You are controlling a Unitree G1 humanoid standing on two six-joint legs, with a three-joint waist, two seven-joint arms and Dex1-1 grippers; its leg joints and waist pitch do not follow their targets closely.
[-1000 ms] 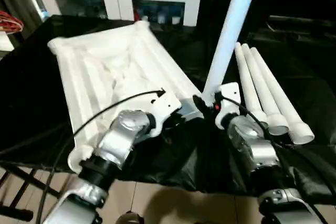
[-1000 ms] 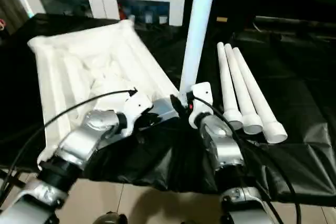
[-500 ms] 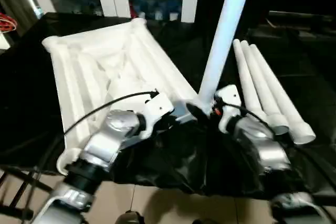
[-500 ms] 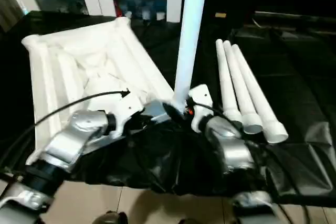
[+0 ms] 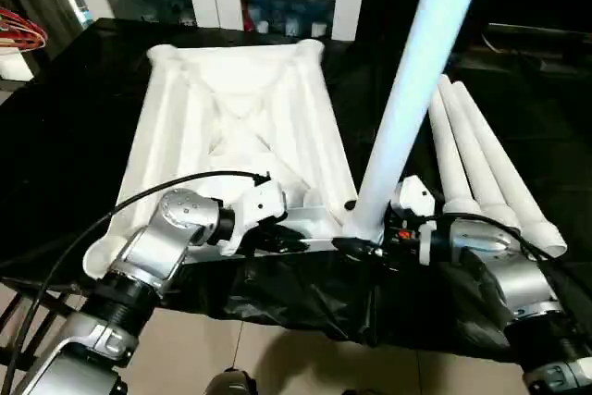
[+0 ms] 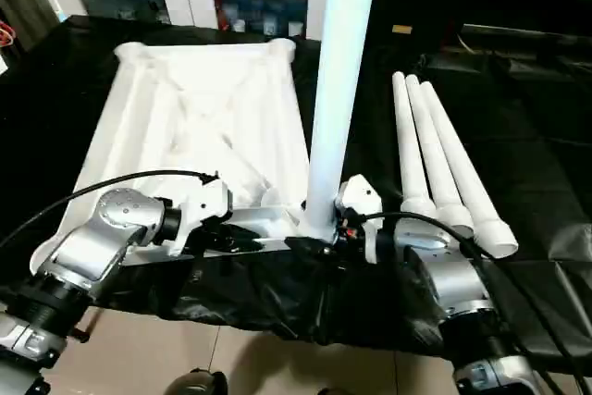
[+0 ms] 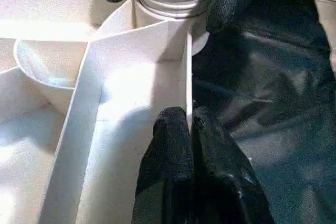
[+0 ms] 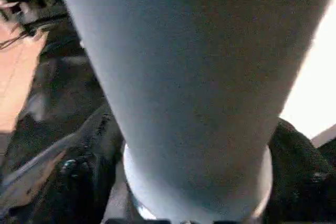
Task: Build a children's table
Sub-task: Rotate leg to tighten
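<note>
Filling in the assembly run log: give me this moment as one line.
stage: first leg upright in tabletop corner socket | left gripper: pinching tabletop rim | right gripper: around leg base | spare legs: three lying

- Tabletop (image 5: 240, 127): white plastic, rectangular, lying underside up at centre left of the frame; ribs cross diagonally; rounded sockets at the corners.
- Upright leg (image 5: 416, 80): white cylinder standing in the tabletop's near right corner socket, threaded end seated.
- Three spare legs (image 5: 481, 168): lying side by side at right, flared ends nearest the lower edge.
</note>
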